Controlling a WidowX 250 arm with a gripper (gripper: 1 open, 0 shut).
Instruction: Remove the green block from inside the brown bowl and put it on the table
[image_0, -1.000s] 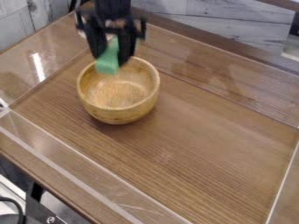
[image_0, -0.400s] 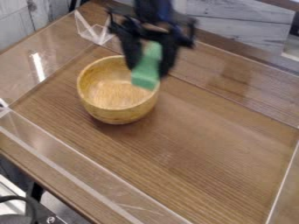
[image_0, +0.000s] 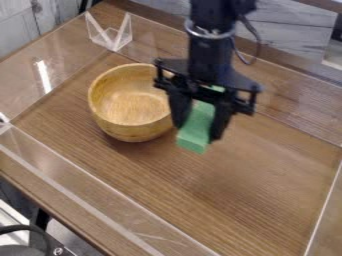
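My gripper hangs pointing down over the table, just right of the brown bowl. It is shut on the green block, which hangs upright between the black fingers with its lower end a little above the wood. The bowl is round, light wood, and holds nothing that I can see.
Low clear plastic walls edge the tabletop on the left and front. A clear plastic piece stands at the back left. Bare wood lies to the right of and in front of the gripper.
The gripper has carried the green block from above the bowl to the right and slightly lower, past the bowl's rim, over bare table.
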